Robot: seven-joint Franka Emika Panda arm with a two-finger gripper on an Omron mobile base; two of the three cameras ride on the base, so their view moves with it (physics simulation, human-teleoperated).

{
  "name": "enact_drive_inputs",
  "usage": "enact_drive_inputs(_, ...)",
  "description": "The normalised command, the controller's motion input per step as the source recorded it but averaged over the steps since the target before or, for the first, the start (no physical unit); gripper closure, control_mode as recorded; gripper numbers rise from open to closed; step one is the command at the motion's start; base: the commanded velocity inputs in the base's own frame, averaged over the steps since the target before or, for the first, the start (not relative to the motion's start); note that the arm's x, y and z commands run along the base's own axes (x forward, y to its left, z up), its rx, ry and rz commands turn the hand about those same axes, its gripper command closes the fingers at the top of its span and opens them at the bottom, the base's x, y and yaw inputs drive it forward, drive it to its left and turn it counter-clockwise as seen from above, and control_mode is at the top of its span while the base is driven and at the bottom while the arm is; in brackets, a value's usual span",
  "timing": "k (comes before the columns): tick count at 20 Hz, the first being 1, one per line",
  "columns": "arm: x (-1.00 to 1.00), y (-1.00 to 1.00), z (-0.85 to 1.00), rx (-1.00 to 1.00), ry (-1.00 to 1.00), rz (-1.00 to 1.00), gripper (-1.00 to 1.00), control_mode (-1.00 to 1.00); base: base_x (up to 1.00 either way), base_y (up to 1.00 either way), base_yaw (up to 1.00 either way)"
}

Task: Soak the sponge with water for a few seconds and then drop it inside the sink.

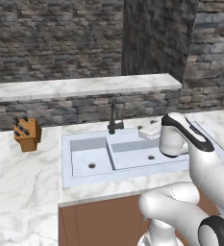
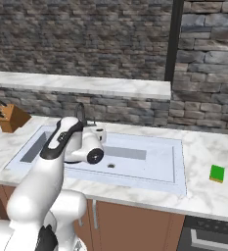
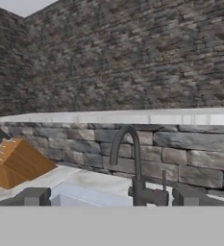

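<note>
On the marble worktop (image 2: 198,142) the sponge (image 2: 216,173) is lying untouched; you are holding the jaws apart, facing the faucet (image 3: 132,163), ready to reach.

The arm (image 2: 61,162) hides part of the sink's (image 2: 149,171) left basin.

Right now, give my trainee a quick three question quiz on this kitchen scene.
1. True or false: the sponge lies inside the sink.
2. Which wooden thing stands on the counter on the sink's far side from the sponge: (a) cutting board, (b) knife block, (c) bowl?
3. Fill in: the hand is ____, pointing at the faucet.

Key:
1. False; it lies on the counter beside the sink.
2. b
3. open
</note>
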Motion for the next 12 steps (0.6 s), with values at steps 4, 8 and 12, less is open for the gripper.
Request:
enact_drive_inputs(4, 0.19, 0.00, 0.00, 0.00, 0.11, 0.00, -1.00, -1.00, 0.00, 0.00, 0.00)
enact_drive_inputs(8, 0.25, 0.00, -0.09, 0.00, 0.01, 0.00, -1.00, -1.00, 0.00, 0.00, 0.00)
enact_drive_inputs(12, 0.31, 0.00, -0.10, 0.00, 0.00, 0.00, -1.00, -1.00, 0.00, 0.00, 0.00)
